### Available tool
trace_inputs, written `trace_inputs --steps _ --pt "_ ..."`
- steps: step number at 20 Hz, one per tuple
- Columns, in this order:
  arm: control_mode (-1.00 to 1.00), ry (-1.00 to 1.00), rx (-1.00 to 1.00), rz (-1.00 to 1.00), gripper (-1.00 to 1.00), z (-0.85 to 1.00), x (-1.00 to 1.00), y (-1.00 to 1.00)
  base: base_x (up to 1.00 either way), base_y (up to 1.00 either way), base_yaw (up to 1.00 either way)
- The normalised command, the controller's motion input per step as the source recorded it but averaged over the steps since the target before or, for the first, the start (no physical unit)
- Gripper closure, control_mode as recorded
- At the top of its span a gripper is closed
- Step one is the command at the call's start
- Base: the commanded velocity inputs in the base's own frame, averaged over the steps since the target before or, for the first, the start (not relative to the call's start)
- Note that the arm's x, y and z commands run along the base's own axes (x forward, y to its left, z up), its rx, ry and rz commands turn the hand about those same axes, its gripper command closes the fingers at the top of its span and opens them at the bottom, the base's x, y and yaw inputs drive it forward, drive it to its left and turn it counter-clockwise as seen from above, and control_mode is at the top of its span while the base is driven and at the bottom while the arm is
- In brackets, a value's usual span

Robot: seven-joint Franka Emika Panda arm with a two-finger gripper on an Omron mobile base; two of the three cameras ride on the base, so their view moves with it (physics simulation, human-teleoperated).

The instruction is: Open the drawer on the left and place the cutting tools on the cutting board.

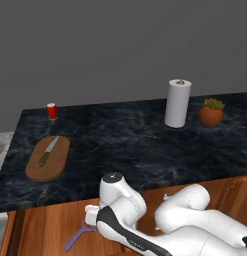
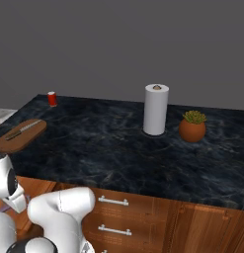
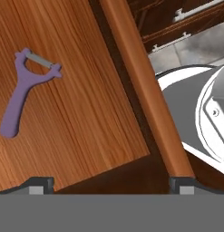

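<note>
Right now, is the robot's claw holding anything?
Gripper: open and empty, above the peeler in the drawer.

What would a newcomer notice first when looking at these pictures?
Probably the purple peeler, which lies alone on the wooden floor of the open drawer, with the open gripper above it. Next, the knife on the cutting board, at the left end of the dark marble counter.
</note>
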Motion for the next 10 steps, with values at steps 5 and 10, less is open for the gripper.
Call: trace_inputs --steps 5,10 --pt "-1.0 -0.04 0.0 0.0 -1.0 -0.02 0.18 0.26 0.0 0.0 0.0" --pt "-1.0 -0.02 0.0 0.0 -1.0 0.0 0.16 0.33 0.0 0.0 0.0"
